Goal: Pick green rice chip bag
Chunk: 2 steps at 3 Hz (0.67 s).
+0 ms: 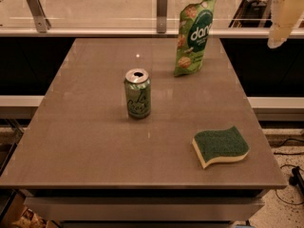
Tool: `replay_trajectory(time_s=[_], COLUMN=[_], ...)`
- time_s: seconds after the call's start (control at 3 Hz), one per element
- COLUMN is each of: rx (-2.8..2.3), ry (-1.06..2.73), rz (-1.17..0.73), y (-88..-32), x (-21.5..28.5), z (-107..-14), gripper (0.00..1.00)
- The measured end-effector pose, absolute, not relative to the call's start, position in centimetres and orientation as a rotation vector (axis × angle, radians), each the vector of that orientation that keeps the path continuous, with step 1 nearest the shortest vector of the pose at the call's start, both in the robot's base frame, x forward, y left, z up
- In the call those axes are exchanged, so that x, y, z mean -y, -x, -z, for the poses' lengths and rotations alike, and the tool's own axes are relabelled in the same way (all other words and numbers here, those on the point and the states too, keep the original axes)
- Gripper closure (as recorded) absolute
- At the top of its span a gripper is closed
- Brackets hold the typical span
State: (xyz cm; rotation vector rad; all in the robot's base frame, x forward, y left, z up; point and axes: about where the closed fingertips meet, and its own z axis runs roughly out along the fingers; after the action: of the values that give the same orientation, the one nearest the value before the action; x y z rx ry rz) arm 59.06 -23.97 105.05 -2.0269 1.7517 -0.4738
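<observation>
- The jaws belong to the gripper (284,18), a pale cream shape hanging at the upper right edge of the camera view, beyond the far right corner of the bench; whether they are released or clenched I cannot tell.
- The tall, slim, glossy green rice chip bag (194,34) with white "dang" lettering stands upright near the far edge of the smooth grey-brown bench (95,141), right of centre.
- The bag lies to the left of the gripper in the view and is well apart from it, with nothing between the two.
- Its long axis runs nearly vertical, and the top leans a little toward the right, the side the gripper is on.
- The upper half of the bag sits at about the gripper's height in the view, so the approach looks mostly sideways, probably closing across the pouch's narrow width.
- The pouch looks light and crinkly, so a push from the side could tip it over.
- A green soda can (137,95) with a silver top stands mid-bench, left of the bag and nearer the camera, well clear of that path.
- A flat green-and-yellow sponge (221,146) lies near the front right, also out of the way.
- The pick has not yet begun.
</observation>
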Motion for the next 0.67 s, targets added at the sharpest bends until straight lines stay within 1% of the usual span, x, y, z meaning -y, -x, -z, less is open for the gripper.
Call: replay_trajectory(time_s=[0.67], rx=[-1.660], ry=[2.115], rz=[0.471], y=[-62.3], x=[23.6], z=[-104.6], gripper=[0.00])
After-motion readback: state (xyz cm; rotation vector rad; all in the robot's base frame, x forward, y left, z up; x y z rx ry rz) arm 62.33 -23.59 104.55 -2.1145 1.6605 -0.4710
